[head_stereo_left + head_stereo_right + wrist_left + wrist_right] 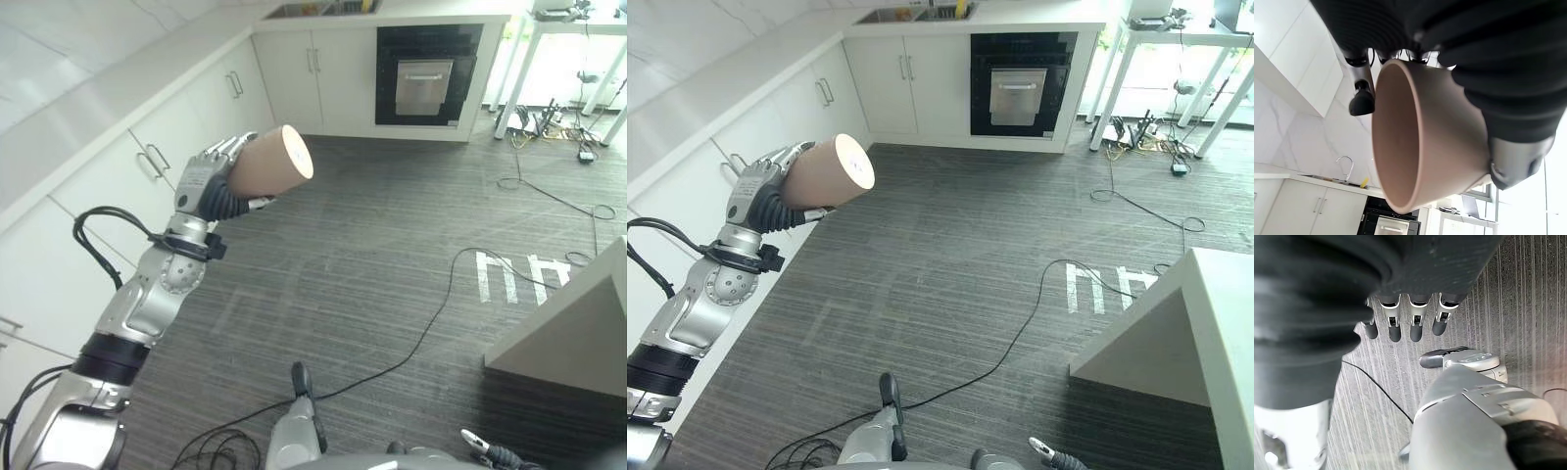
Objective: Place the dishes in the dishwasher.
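A beige cup [274, 162] is held up in the air, lying on its side with its flat base turned toward the room. My left hand [203, 181] is shut on it, fingers curled round its wall, beside the white base cabinets [176, 127]. The left wrist view looks into the cup's open, empty mouth [1400, 142], with the dark hand cover [1498, 73] wrapped round its side. My right hand [1396, 328] hangs low over the dark floor, fingers relaxed and holding nothing.
A built-in black oven [426, 83] stands in the far cabinet run, with a sink [323, 10] in the counter above and to its left. A white table corner [578, 313] juts in at the right. Black cables [549, 196] trail across the grey floor.
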You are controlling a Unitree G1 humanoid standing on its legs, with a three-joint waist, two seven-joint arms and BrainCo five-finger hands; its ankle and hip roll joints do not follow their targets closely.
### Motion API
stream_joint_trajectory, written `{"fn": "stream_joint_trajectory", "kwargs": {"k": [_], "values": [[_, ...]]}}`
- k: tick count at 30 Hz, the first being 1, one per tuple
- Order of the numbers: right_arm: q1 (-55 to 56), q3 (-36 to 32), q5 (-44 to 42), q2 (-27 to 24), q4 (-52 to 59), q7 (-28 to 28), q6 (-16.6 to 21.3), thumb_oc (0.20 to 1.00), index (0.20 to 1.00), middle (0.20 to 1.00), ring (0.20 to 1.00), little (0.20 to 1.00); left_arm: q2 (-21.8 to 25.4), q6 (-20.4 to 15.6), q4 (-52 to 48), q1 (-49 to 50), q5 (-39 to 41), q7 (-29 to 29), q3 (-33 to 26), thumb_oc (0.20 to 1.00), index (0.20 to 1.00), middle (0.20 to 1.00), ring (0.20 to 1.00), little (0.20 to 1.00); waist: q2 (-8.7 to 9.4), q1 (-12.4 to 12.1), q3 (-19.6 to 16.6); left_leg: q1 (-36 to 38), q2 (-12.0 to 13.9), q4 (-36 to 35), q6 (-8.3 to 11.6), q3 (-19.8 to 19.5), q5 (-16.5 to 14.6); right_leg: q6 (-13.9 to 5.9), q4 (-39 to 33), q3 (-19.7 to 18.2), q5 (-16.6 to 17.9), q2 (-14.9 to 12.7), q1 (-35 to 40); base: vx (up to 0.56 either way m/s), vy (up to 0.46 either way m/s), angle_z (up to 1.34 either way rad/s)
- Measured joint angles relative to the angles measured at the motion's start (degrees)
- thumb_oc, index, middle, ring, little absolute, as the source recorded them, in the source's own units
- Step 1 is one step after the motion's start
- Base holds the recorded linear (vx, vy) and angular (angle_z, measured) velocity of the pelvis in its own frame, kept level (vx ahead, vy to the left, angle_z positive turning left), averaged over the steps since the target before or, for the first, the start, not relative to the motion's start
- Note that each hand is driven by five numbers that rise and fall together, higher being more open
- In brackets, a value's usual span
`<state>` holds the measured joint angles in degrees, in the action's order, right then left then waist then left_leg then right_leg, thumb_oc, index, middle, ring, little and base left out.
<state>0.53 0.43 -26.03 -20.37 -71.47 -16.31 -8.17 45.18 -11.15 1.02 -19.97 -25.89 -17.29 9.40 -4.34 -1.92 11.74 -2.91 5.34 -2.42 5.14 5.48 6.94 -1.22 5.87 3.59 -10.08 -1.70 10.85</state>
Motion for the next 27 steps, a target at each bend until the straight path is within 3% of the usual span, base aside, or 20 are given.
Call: {"fn": "stream_joint_trajectory", "kwargs": {"k": [2, 4, 6, 7, 8, 9, 11, 13, 14, 16, 18, 19, 20, 21, 22, 23, 24, 25, 26, 27], "values": [[1.69, -1.89, -0.19, 3.3, 1.38, 0.9, 0.03, 1.0, 1.0, 1.0, 1.0, 1.0, 1.82, -0.19, -0.16, -0.42, 0.09, 0.72, -1.04, 0.2, 0.2, 0.2, 0.2, 0.2, 4.43, -0.15, -0.88, 1.9, -4.52, 0.13, -4.72, 1.71, -1.42, -3.28, 0.28, 0.42, -0.8, -4.22, 1.72, 0.32, 0.258, -0.28], [3.32, -4.22, -0.72, 5.83, 2.75, 2.07, 0.57, 1.0, 1.0, 1.0, 1.0, 1.0, 3.45, -0.26, 0.33, -0.53, 0.17, 1.73, -0.64, 0.2, 0.2, 0.2, 0.2, 0.2, 5.18, -0.02, -0.98, 3.84, -6.48, 0.33, -6.87, 1.57, -2.85, -5.36, 4.76, 0.48, 0.07, -5.96, 2.04, 0.27, 0.243, 0.28], [4.87, -3.5, -2.15, 6.75, 5.47, 3.34, 1.33, 1.0, 1.0, 1.0, 1.0, 1.0, 5.31, -2.01, 1.16, -2.36, 0.64, 1.73, 0.46, 0.2, 0.2, 0.2, 0.2, 0.2, 4.29, -0.11, -1.17, 7.25, -7.47, -1.05, -8.64, 1.34, -4.6, -10.38, 19.42, -0.02, 1.22, -7.1, -2.65, 0.27, 0.181, 0.23], [5.3, -3.29, -3.33, 7.01, 7.01, 4.24, 1.68, 1.0, 1.0, 1.0, 1.0, 1.0, 5.94, -2.07, 1.42, -3.25, 1.42, 1.23, 0.98, 0.2, 0.2, 0.2, 0.2, 0.2, 3.87, -0.33, -1.29, 9.38, -8.07, -2.12, -9.69, 0.96, -6.87, -15.0, 37.5, -2.58, 7.28, -8.31, -12.67, 0.27, 0.101, 0.1], [4.8, -3.23, -4.2, 7.15, 8.14, 4.57, 2.72, 1.0, 1.0, 1.0, 1.0, 1.0, 6.07, -1.97, 1.43, -3.2, 2.23, 0.49, 2.3, 0.2, 0.2, 0.2, 0.2, 0.2, 3.29, 1.18, -1.51, 10.87, -8.39, -2.49, -10.53, 0.71, -6.71, -13.67, 47.13, -2.66, 6.26, -8.68, -21.53, 0.33, 0.017, 0.1], [4.63, -2.68, -4.47, 7.02, 8.89, 4.86, 2.82, 1.0, 1.0, 1.0, 1.0, 1.0, 6.19, -2.35, 1.33, -3.01, 2.21, 0.1, 3.69, 0.2, 0.2, 0.2, 0.2, 0.2, 2.14, 2.47, -1.75, 11.37, -8.54, -2.54, -11.09, 0.06, -8.82, -12.3, 46.22, -2.29, 3.61, -7.61, -27.23, 0.41, -0.059, 0.2], [4.99, -0.89, -5.74, 6.7, 13.31, 5.76, 2.7, 1.0, 1.0, 1.0, 1.0, 1.0, 5.18, -2.58, 1.45, -2.64, 2.08, -0.69, 4.35, 0.2, 0.2, 0.2, 0.2, 0.2, 2.01, 5.05, -1.92, 13.5, -8.52, -2.48, -9.85, -0.77, -11.05, -8.51, 27.68, 1.43, 3.37, -4.23, -34.27, 0.5, -0.233, 0.36], [6.07, -1.64, -7.81, 6.51, 12.78, 6.03, 2.67, 1.0, 1.0, 1.0, 1.0, 1.0, 2.59, -2.45, 1.27, -2.79, 1.62, -0.69, 4.05, 0.2, 0.2, 0.2, 0.2, 0.2, 4.16, 9.24, -1.87, 17.52, -10.09, -2.43, -6.06, -1.64, -15.07, -6.63, -4.28, 8.15, 9.61, -7.63, -32.71, 0.65, -0.372, 0.9], [6.45, -2.79, -7.81, 6.47, 10.9, 5.88, 2.81, 1.0, 1.0, 1.0, 1.0, 1.0, 2.12, -2.41, 1.37, -2.69, 1.02, -0.71, 4.07, 0.2, 0.2, 0.2, 0.2, 0.2, 4.72, 9.71, -1.89, 19.83, -10.19, -2.4, -5.35, -1.79, -16.51, -7.03, -10.14, 7.98, 10.54, -8.76, -32.28, 0.6, -0.381, 0.72], [6.6, -5.51, -7.78, 6.99, 4.47, 5.49, 2.78, 1.0, 1.0, 1.0, 1.0, 1.0, 2.03, -2.48, 2.64, -2.65, -0.17, -0.78, 5.12, 0.2, 0.2, 0.2, 0.2, 0.2, 3.93, 9.7, -1.75, 25.88, -7.02, -1.56, -4.0, 1.29, -17.7, -7.75, -8.43, 7.05, 12.82, -9.09, -30.91, 0.48, -0.374, 0.49], [6.97, -5.41, -7.86, 7.19, 3.25, 5.33, 2.87, 1.0, 1.0, 1.0, 1.0, 1.0, 3.27, -2.41, 4.15, -2.62, -0.26, -0.82, 5.94, 0.2, 0.2, 0.2, 0.2, 0.2, 3.99, 9.51, -2.43, 29.2, -4.33, 1.74, -0.68, 1.31, -19.72, -6.56, -2.78, 8.19, 13.16, -6.77, -26.14, 0.4, -0.364, 0.3], [6.49, -5.39, -7.88, 6.16, 3.22, 5.46, 2.98, 1.0, 1.0, 1.0, 1.0, 1.0, 2.26, -2.11, 4.17, -2.48, -0.23, -1.19, 5.85, 0.2, 0.2, 0.2, 0.2, 0.2, 2.97, 9.47, -2.31, 30.4, -2.53, 4.42, 0.43, 1.28, -20.39, -2.82, 0.28, 7.51, 19.46, -5.55, -25.9, 0.35, -0.318, 0.22], [5.14, -5.02, -7.91, 4.57, 3.67, 5.69, 3.04, 1.0, 1.0, 1.0, 1.0, 1.0, 0.82, -1.85, 3.81, -1.19, -0.16, -1.48, 5.97, 0.2, 0.2, 0.2, 0.2, 0.2, 0.39, 9.72, -2.23, 30.07, 0.24, 8.94, 2.64, 1.15, -18.73, 2.08, 5.36, 7.6, 20.17, -3.49, -25.93, 0.39, -0.372, -0.03], [3.19, -3.88, -7.9, 3.16, 4.93, 5.72, 3.05, 1.0, 1.0, 1.0, 1.0, 1.0, -0.11, -1.78, 3.42, 0.19, -0.25, -1.51, 5.95, 0.2, 0.2, 0.2, 0.2, 0.2, -0.62, 9.58, -2.01, 29.8, 1.1, 12.74, 3.86, 0.89, -14.06, 3.17, 10.44, 7.46, 16.03, -2.62, -26.15, 0.27, -0.278, -0.41], [0.02, -3.06, -7.74, 2.35, 7.81, 5.54, 3.98, 1.0, 1.0, 1.0, 1.0, 1.0, -0.18, -1.32, 2.27, 2.91, -0.3, -1.55, 5.7, 0.2, 0.2, 0.2, 0.2, 0.2, -0.63, 9.71, -2.05, 29.12, 1.1, 16.44, 3.68, -0.6, -7.51, 6.06, 14.21, 7.05, 11.45, -1.81, -24.58, 0.41, -0.45, -0.36], [-1.96, -3.05, -7.71, 1.8, 9.04, 5.47, 4.38, 1.0, 1.0, 1.0, 1.0, 1.0, -0.09, -1.37, 0.32, 3.01, -0.34, -1.56, 5.7, 0.2, 0.2, 0.2, 0.2, 0.2, 0.12, 10.08, -1.54, 26.71, 0.53, 14.35, 3.25, -1.65, -8.2, 6.92, 13.75, 6.66, 10.67, -1.8, -21.86, 0.45, -0.497, -0.18], [-2.06, -2.81, -7.75, 1.3, 8.77, 5.32, 5.03, 1.0, 1.0, 1.0, 1.0, 1.0, -0.19, -1.07, -0.84, 2.97, -0.29, -1.58, 5.67, 0.2, 0.2, 0.2, 0.2, 0.2, 0.45, 10.11, -1.34, 23.9, 0.0, 17.25, 3.84, -2.45, -5.33, 6.81, 15.09, 7.86, 9.42, -1.42, -20.18, 0.51, -0.502, 0.24], [-1.88, -1.45, -7.75, 0.6, 7.96, 4.64, 5.22, 1.0, 1.0, 1.0, 1.0, 1.0, -1.81, -0.61, -2.18, 3.19, -0.09, -1.86, 4.54, 0.2, 0.2, 0.2, 0.2, 0.2, 1.35, 8.85, -0.92, 19.91, -0.12, 28.3, 8.32, -4.73, -0.55, 6.47, 20.22, 11.16, 2.92, -1.58, -20.28, 0.41, -0.253, 0.36], [-0.57, -3.7, -7.96, 2.7, 6.61, 4.24, 5.1, 1.0, 1.0, 1.0, 1.0, 1.0, 1.33, -0.85, -5.84, 3.12, -0.04, -1.59, 3.14, 0.2, 0.2, 0.2, 0.2, 0.2, 6.92, 8.2, -1.06, 7.37, -0.17, 48.03, 7.22, -1.33, 7.08, 9.56, 7.12, 5.74, 4.18, 1.5, -12.71, 0.45, -0.091, 0.25], [-0.23, -4.18, -7.94, 2.2, 5.66, 4.88, 5.02, 1.0, 1.0, 1.0, 1.0, 1.0, 1.08, -1.94, -6.23, 3.3, 0.08, -1.73, 1.96, 0.2, 0.2, 0.2, 0.2, 0.2, 5.91, 6.55, -0.83, -1.91, -0.73, 51.85, 0.82, -1.51, -5.48, 8.99, 3.93, 4.6, 5.04, 3.23, -9.62, 0.49, -0.009, -0.83]]}}
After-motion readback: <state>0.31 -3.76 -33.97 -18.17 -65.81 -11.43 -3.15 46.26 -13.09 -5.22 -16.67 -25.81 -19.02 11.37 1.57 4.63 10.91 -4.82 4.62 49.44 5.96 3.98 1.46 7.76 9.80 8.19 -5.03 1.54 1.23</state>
